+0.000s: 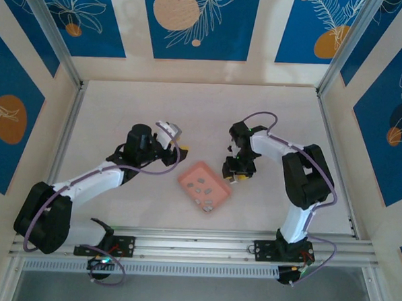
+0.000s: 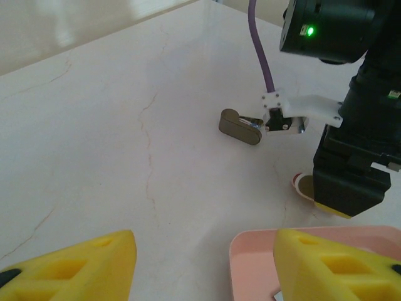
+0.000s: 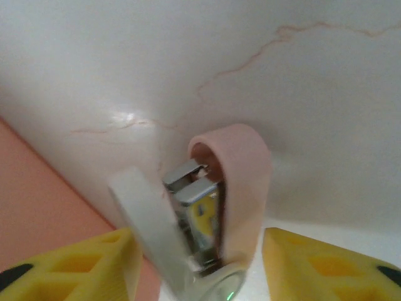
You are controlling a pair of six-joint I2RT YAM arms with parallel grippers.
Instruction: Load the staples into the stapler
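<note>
Table (image 1: 203, 110): pale, marble-looking with thin veins. I read the clock from the overhead camera, 12 at the far wall.
Left arm (image 1: 91, 178): reaches from the 7 o'clock corner in toward the middle.
Right arm (image 1: 301, 176): rises at about 5 o'clock and bends back toward the middle.
Tray (image 1: 189, 177): pink and shallow, sitting cornerwise just on the 6 o'clock side of the table's middle.
Left gripper (image 1: 177, 146): at about 11 o'clock from the tray. Its yellow fingers are spread wide with nothing between them, and its wrist camera has one finger over the tray's corner.
Right gripper (image 1: 235, 172): at 2 o'clock from the tray, close to its edge. The yellow fingers stand on either side of the stapler, but I cannot tell whether they are pinching it or merely flanking it.
Stapler (image 3: 241, 175): pink, between the right fingers, hinged open. The curved pink shell is on one side, a white strip leans away on the other, and a bare metal channel sits between them. Its rounded end points down at the tabletop.
Pale capsule-like piece (image 1: 208, 206): in the tray's 6 o'clock corner.
Staples (image 1: 200, 186): a few tiny grey strips loose on the tray floor, near its middle.
</note>
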